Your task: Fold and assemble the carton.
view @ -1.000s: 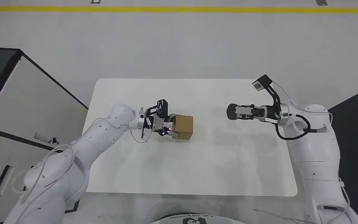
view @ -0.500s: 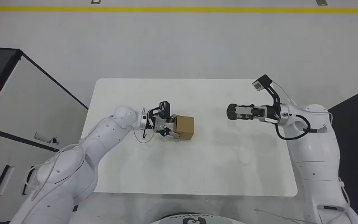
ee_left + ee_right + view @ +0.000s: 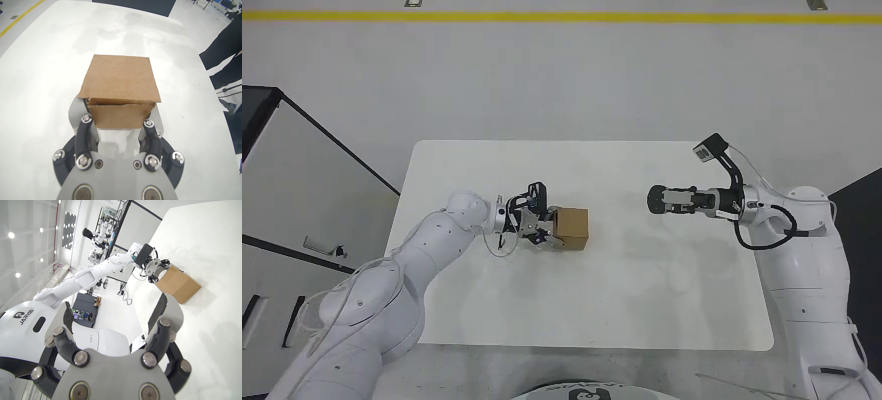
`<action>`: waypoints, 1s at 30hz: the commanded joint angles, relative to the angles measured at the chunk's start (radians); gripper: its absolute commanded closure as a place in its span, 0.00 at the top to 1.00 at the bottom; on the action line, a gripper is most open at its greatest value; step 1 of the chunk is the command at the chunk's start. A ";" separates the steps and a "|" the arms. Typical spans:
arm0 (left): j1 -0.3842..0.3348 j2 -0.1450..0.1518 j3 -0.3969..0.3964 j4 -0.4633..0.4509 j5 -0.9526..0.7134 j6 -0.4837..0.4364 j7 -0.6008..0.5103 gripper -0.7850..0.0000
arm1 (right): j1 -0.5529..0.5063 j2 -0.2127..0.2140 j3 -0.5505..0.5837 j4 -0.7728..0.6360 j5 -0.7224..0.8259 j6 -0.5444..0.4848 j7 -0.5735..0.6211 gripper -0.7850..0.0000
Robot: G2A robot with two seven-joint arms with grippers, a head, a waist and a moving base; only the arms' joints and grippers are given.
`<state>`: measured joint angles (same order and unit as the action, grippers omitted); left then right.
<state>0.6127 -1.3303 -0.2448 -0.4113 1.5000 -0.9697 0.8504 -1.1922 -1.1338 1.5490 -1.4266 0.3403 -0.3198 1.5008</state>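
Table point(image 3: 662, 300): white and flat. It bears the carton a little toward my left side and gives a firm surface to press folds against.
Carton point(image 3: 571, 227): brown, resting on the table and standing as a squared box with its top panel flat. One end faces my left claw. I judge the main folding done and this end's closure the step in hand.
Left claw point(image 3: 117, 115): closed on the carton's near end and spread only to the box's width. My fingers point(image 3: 74, 113) touch its two side walls and hold nothing else. I judge this low, level hold keeps the box from sliding and its walls square.
Right claw point(image 3: 115, 303): spread wide and empty. It hovers over the table well apart from the carton and points at its far end. I judge it is placed to brace that side if I push.
End flap point(image 3: 117, 115): folded down between my fingers, its ragged upper edge just under the top panel. A thin dark gap shows along that seam, so it may not be fully seated.
Risk: a harder squeeze could bow the walls and reopen the seam.
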 commanded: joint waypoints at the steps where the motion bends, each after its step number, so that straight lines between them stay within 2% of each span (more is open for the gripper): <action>1: -0.001 -0.002 0.003 0.004 0.001 -0.001 -0.001 0.31 | 0.000 0.000 0.000 0.000 0.000 0.000 0.000 1.00; 3: -0.001 -0.004 0.006 0.007 0.002 -0.003 -0.003 0.48 | 0.000 0.000 0.000 0.000 0.000 0.000 0.000 1.00; 4: -0.001 -0.004 0.008 0.008 0.002 -0.003 -0.003 0.69 | 0.000 0.000 0.000 0.000 0.000 0.000 0.000 1.00; 5: -0.002 -0.004 0.010 0.007 0.003 -0.004 -0.004 0.81 | 0.000 0.000 0.000 0.000 0.000 0.000 0.000 1.00; 7: -0.002 -0.004 0.013 0.007 0.003 -0.003 -0.003 0.99 | 0.000 0.000 0.000 0.000 0.000 0.000 0.000 1.00; 13: 0.006 0.003 0.014 -0.006 -0.041 -0.030 -0.030 1.00 | 0.000 0.000 0.000 0.000 0.000 0.000 0.000 1.00; 19: 0.007 0.025 0.015 -0.017 -0.066 -0.036 -0.035 1.00 | 0.000 0.000 0.000 0.000 0.000 0.000 0.000 1.00; 27: 0.011 0.075 0.022 -0.064 -0.079 -0.030 -0.030 1.00 | 0.000 0.000 0.000 0.000 0.000 0.000 0.000 1.00; 30: 0.011 0.103 0.023 -0.094 -0.087 -0.021 -0.021 1.00 | 0.000 0.000 0.000 0.000 0.000 0.000 0.000 1.00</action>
<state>0.6238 -1.2361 -0.2215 -0.4959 1.4165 -0.9944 0.8259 -1.1922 -1.1338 1.5490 -1.4266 0.3403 -0.3198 1.5008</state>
